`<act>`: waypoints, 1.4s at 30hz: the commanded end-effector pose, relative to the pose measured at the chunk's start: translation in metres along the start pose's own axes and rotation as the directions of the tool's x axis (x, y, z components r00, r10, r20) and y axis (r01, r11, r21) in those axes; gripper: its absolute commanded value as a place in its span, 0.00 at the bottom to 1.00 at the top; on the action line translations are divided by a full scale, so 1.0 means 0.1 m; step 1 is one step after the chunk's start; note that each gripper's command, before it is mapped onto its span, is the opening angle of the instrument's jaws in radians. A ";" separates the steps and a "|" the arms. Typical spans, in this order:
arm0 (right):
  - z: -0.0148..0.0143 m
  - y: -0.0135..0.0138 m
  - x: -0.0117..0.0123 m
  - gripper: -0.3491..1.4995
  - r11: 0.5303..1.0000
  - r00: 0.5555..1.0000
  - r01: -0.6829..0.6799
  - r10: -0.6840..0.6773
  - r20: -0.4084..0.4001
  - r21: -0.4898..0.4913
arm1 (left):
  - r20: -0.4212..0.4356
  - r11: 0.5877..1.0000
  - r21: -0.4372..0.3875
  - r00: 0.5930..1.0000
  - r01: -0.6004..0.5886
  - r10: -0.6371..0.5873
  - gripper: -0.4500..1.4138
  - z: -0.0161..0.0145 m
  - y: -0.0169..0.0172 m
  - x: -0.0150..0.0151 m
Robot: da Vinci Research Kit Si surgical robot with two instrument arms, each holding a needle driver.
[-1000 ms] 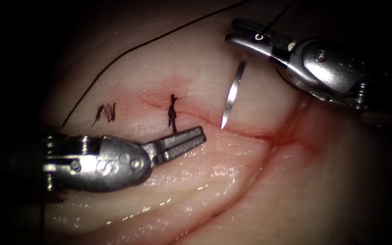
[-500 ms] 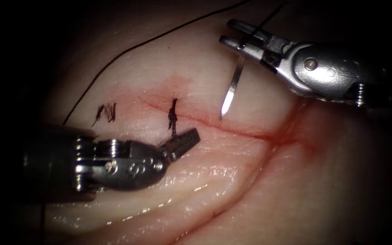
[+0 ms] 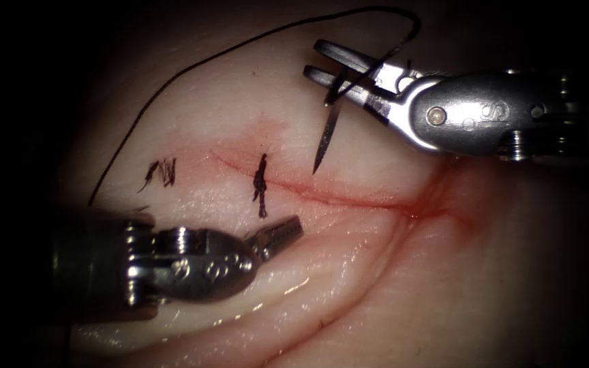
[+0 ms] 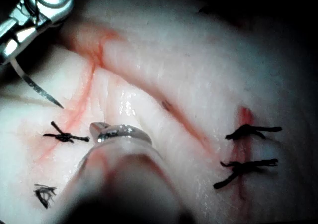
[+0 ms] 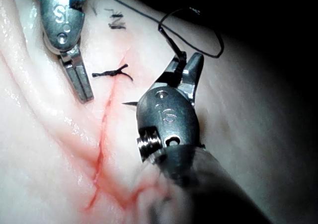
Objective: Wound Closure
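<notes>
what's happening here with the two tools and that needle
The right arm's tool holds the curved needle near its thread end, its point hanging free just above the cut in the tissue, not in it. The thread loops from the needle's tail over the tissue. The left arm's tool holds nothing, jaws shut, resting below the cut near a finished stitch.

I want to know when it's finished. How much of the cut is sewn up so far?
One knotted stitch already crosses the cut. In hand: the right gripper holds the needle near its thread end, point down, out of the tissue, with the thread trailing. The left gripper is shut and holds nothing. Left: the cut to the right of the stitch is unstitched.
</notes>
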 end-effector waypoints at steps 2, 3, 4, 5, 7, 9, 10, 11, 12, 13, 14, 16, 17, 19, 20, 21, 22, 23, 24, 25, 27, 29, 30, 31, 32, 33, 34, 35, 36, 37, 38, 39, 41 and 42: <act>0.009 0.000 -0.004 0.00 1.000 1.000 0.024 -0.024 -0.005 0.003 | 0.001 1.000 -0.002 1.000 0.003 -0.003 0.15 0.005 0.001 0.003; 0.009 -0.001 -0.004 0.00 1.000 1.000 0.031 -0.031 -0.005 0.003 | 0.001 1.000 -0.003 1.000 0.000 0.000 0.15 0.004 0.001 0.004; 0.009 -0.001 -0.004 0.00 0.999 0.999 0.043 -0.043 -0.003 0.001 | 0.001 1.000 -0.004 1.000 0.002 -0.002 0.15 0.003 0.001 0.005; 0.010 -0.002 -0.003 0.00 0.998 0.998 0.055 -0.055 0.001 0.002 | 0.002 1.000 -0.005 1.000 0.000 0.000 0.15 0.003 0.001 0.006; 0.010 -0.002 -0.003 0.00 0.998 0.998 0.068 -0.068 0.004 0.003 | 0.002 1.000 -0.007 1.000 0.002 -0.002 0.15 0.003 0.001 0.007; 0.010 -0.002 -0.003 0.00 0.997 0.997 0.080 -0.080 0.010 0.001 | 0.002 1.000 -0.008 1.000 0.005 -0.005 0.15 0.003 0.001 0.007; 0.010 -0.003 -0.003 0.00 0.996 0.996 0.087 -0.087 0.010 0.000 | 0.002 1.000 -0.008 1.000 0.007 -0.007 0.15 0.003 0.001 0.007; 0.011 -0.004 -0.003 0.00 0.996 0.995 0.094 -0.094 0.013 -0.001 | 0.004 1.000 -0.012 1.000 0.004 -0.004 0.15 0.003 0.001 0.007; 0.011 -0.005 -0.003 0.00 0.995 0.995 0.101 -0.101 0.017 -0.002 | 0.003 1.000 -0.013 1.000 0.001 -0.001 0.15 0.002 0.001 0.007; 0.011 -0.005 -0.004 0.00 0.994 0.994 0.107 -0.107 0.017 -0.003 | 0.003 1.000 -0.014 1.000 0.002 -0.002 0.15 0.002 0.002 0.007; 0.011 -0.006 -0.004 0.00 0.993 0.993 0.114 -0.114 0.017 -0.003 | 0.004 1.000 -0.014 1.000 0.003 -0.003 0.16 0.002 0.001 0.007; 0.012 -0.011 -0.004 0.00 0.991 0.991 0.131 -0.131 0.020 -0.004 | 0.001 1.000 -0.014 1.000 0.005 -0.005 0.17 0.001 0.001 0.008; 0.013 -0.013 -0.004 0.00 0.990 0.990 0.140 -0.140 0.020 -0.004 | -0.001 1.000 -0.013 1.000 0.006 -0.006 0.17 0.000 0.001 0.009; 0.013 -0.018 -0.005 0.00 0.989 0.988 0.151 -0.151 0.020 -0.003 | -0.005 1.000 -0.011 1.000 0.009 -0.009 0.18 -0.002 0.000 0.010; 0.014 -0.026 -0.007 0.00 0.987 0.987 0.160 -0.159 0.021 -0.003 | -0.013 1.000 -0.011 1.000 0.012 -0.012 0.18 -0.004 -0.001 0.011; 0.015 -0.029 -0.008 0.00 0.987 0.986 0.163 -0.163 0.021 -0.006 | -0.015 1.000 -0.011 1.000 0.013 -0.013 0.18 -0.006 -0.002 0.012; 0.016 -0.034 -0.009 0.00 0.986 0.986 0.168 -0.168 0.019 -0.011 | -0.019 1.000 -0.010 1.000 0.015 -0.015 0.18 -0.007 -0.003 0.012; 0.016 -0.038 -0.010 0.00 0.984 0.984 0.177 -0.177 0.016 -0.019 | -0.024 1.000 -0.009 1.000 0.017 -0.017 0.18 -0.010 -0.004 0.013; 0.015 -0.042 -0.011 0.00 0.981 0.981 0.193 -0.193 0.015 -0.025 | -0.029 1.000 -0.008 0.999 0.019 -0.019 0.18 -0.012 -0.005 0.013; 0.014 -0.051 -0.013 0.00 0.976 0.977 0.212 -0.211 0.008 -0.046 | -0.040 1.000 -0.006 0.999 0.023 -0.023 0.18 -0.018 -0.008 0.014; 0.013 -0.066 -0.014 0.00 0.964 0.965 0.261 -0.261 0.007 -0.051 | -0.048 1.000 -0.006 0.998 0.027 -0.027 0.18 -0.025 -0.012 0.013; 0.011 -0.077 -0.016 0.00 0.952 0.954 0.301 -0.301 0.007 -0.050 | -0.056 1.000 -0.007 0.998 0.028 -0.029 0.17 -0.030 -0.016 0.011; 0.010 -0.085 -0.018 0.00 0.946 0.947 0.320 -0.320 0.007 -0.052 | -0.058 1.000 -0.007 0.998 0.029 -0.029 0.17 -0.033 -0.018 0.010; 0.007 -0.093 -0.022 0.00 0.941 0.942 0.335 -0.335 0.002 -0.049 | -0.063 1.000 -0.009 0.998 0.029 -0.030 0.16 -0.038 -0.023 0.006; 0.006 -0.097 -0.025 0.00 0.933 0.934 0.358 -0.358 0.007 -0.046 | -0.062 1.000 -0.004 0.998 0.030 -0.030 0.16 -0.039 -0.024 0.005; 0.004 -0.102 -0.030 0.00 0.930 0.931 0.365 -0.365 0.012 -0.045 | -0.062 1.000 -0.002 0.998 0.030 -0.030 0.15 -0.043 -0.027 0.001; 0.003 -0.106 -0.033 0.00 0.928 0.928 0.371 -0.371 0.014 -0.039 | -0.061 1.000 -0.002 0.998 0.030 -0.030 0.14 -0.045 -0.028 -0.001; 0.004 -0.115 -0.038 0.00 0.923 0.924 0.382 -0.382 0.014 -0.032 | -0.058 1.000 -0.001 0.998 0.030 -0.030 0.14 -0.047 -0.030 -0.004; 0.004 -0.119 -0.040 0.00 0.921 0.922 0.388 -0.387 0.014 -0.029 | -0.057 1.000 0.000 0.998 0.031 -0.031 0.14 -0.048 -0.030 -0.005; 0.004 -0.123 -0.042 0.00 0.919 0.919 0.393 -0.393 0.015 -0.022 | -0.056 1.000 0.000 0.998 0.031 -0.031 0.13 -0.049 -0.031 -0.006; 0.004 -0.128 -0.044 0.00 0.917 0.917 0.399 -0.398 0.017 -0.016 | -0.056 1.000 0.001 0.998 0.031 -0.031 0.13 -0.049 -0.031 -0.007; 0.005 -0.138 -0.049 0.00 0.912 0.912 0.411 -0.411 0.017 -0.006 | -0.055 1.000 0.001 0.998 0.031 -0.031 0.12 -0.050 -0.032 -0.008; 0.005 -0.151 -0.058 0.00 0.901 0.901 0.434 -0.434 0.018 0.010 | -0.054 1.000 0.002 0.998 0.031 -0.031 0.12 -0.051 -0.033 -0.009; 0.005 -0.155 -0.061 0.00 0.903 0.903 0.429 -0.429 0.019 0.014 | -0.054 1.000 0.002 0.998 0.031 -0.031 0.12 -0.051 -0.033 -0.009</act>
